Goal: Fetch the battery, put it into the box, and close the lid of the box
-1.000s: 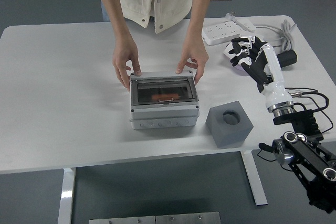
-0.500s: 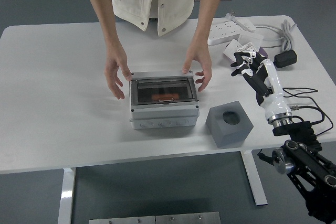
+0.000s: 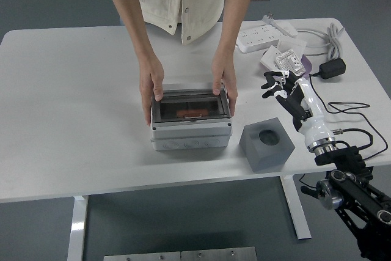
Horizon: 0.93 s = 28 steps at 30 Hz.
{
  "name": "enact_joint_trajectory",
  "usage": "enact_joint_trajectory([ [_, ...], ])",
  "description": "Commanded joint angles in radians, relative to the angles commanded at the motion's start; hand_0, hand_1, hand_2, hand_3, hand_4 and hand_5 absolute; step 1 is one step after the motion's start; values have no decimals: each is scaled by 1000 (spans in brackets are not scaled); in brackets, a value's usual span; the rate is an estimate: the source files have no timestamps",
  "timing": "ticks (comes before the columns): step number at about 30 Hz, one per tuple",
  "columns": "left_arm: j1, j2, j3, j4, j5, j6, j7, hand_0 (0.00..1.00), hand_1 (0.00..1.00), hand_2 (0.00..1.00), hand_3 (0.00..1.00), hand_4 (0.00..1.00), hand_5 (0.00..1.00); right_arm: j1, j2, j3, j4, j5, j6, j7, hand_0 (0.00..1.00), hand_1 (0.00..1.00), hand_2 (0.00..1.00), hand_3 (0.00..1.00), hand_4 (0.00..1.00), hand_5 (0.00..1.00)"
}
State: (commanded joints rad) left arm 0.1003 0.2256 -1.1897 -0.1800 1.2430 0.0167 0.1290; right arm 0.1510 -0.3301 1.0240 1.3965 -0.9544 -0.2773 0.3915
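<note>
Left of your right hand (image 3: 282, 87), across counter (image 3: 73, 120): grey box (image 3: 190, 120), clear lid (image 3: 190, 107) down, orange battery (image 3: 190, 113) visible inside. Person's two hands (image 3: 153, 87) grip box at both sides. Your hand hovers free, fingers partly curled, holding nothing, foam block (image 3: 267, 143) just below it. Judging by this: fetch, placement, lid closing look done; nothing obvious left. Left arm out of view.

Junction box (image 3: 190, 120) at mid-desk, flanked on both sides by a person's hands (image 3: 151, 87), blocking lateral access. Grey foam cube (image 3: 266, 143) stands just beside its right, near the front edge. Power strip (image 3: 267, 35), cables (image 3: 335, 36) and packets (image 3: 286, 58) crowd the far right corner. The desk (image 3: 67, 102) is open along its left edge.
</note>
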Motion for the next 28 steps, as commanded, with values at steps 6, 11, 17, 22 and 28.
enact_joint_trajectory([
  [6,-6,7,5,0,0,-1,-1,587,753,593,516,48,2,-1,0,3,-5,-4,1,0,472,401,484,598,735,479],
  [11,-10,13,11,0,2,-3,-2,587,753,593,516,48,2,-2,-2,3,-10,-6,2,0,474,402,484,598,731,474],
  [17,-10,20,12,0,8,-3,-2,588,753,593,515,48,2,-10,0,7,-11,-10,5,0,476,398,483,595,730,474],
  [22,-7,23,9,0,12,-4,-2,588,753,593,515,48,2,-16,-2,14,-7,-14,6,0,476,398,483,595,730,474],
  [28,1,19,-26,0,45,-4,4,588,753,593,516,49,2,-19,0,21,-3,-17,7,0,476,401,484,597,730,474],
])
